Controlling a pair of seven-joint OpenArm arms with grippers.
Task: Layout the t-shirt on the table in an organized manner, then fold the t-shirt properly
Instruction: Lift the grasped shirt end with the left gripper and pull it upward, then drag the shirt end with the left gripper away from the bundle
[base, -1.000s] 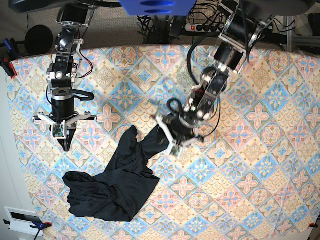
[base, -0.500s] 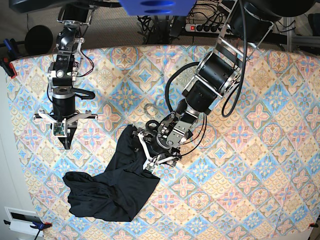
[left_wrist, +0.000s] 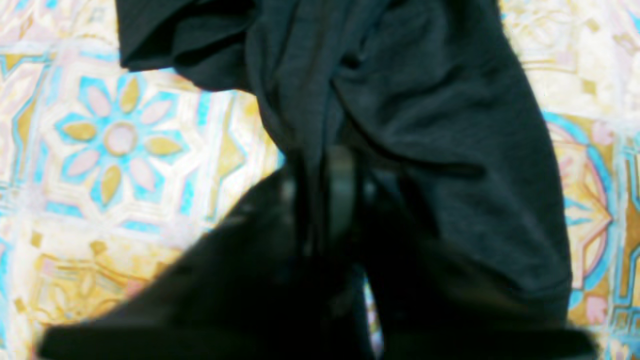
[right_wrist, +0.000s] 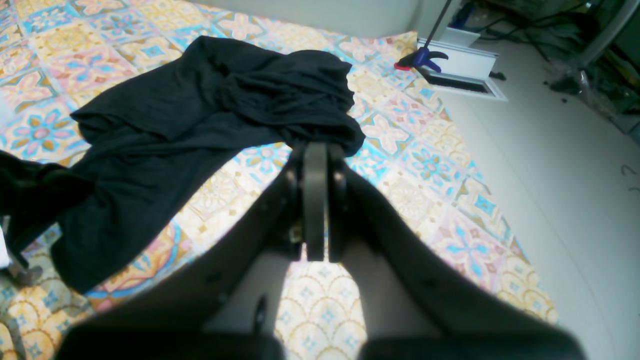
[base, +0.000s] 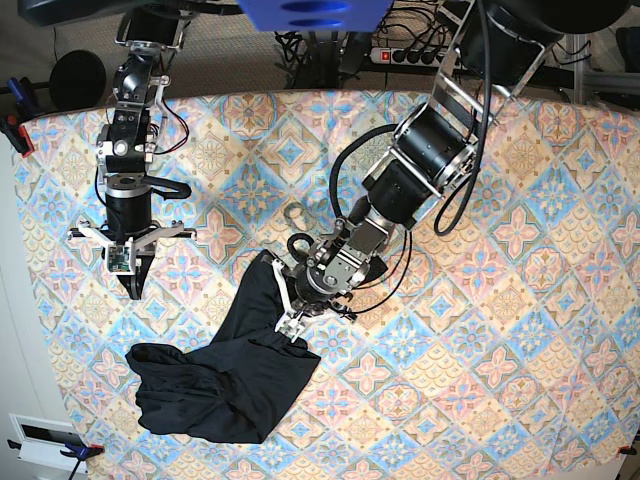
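Observation:
The black t-shirt (base: 220, 390) lies crumpled on the patterned table (base: 500, 380), bunched at the lower left with a strip running up to the right. At the top of that strip, my left gripper (base: 287, 310) presses into the cloth. In the left wrist view its dark, blurred jaws (left_wrist: 320, 190) stand close together with the t-shirt (left_wrist: 440, 100) folded around them. My right gripper (base: 131, 288) hangs shut and holds nothing, left of the garment. In the right wrist view it (right_wrist: 315, 150) points at the t-shirt (right_wrist: 200, 115) from just short of the bunched end.
A blue and red clamp (right_wrist: 422, 59) grips the table corner beside a white box (right_wrist: 460, 70) on the floor. Another clamp (base: 15, 130) sits at the table's left edge. Cables and a power strip (base: 405, 55) run behind the far edge.
The left gripper swung down and left onto the upper strip of the shirt, stood wide open over it, then closed on the fabric. The right arm has not moved.

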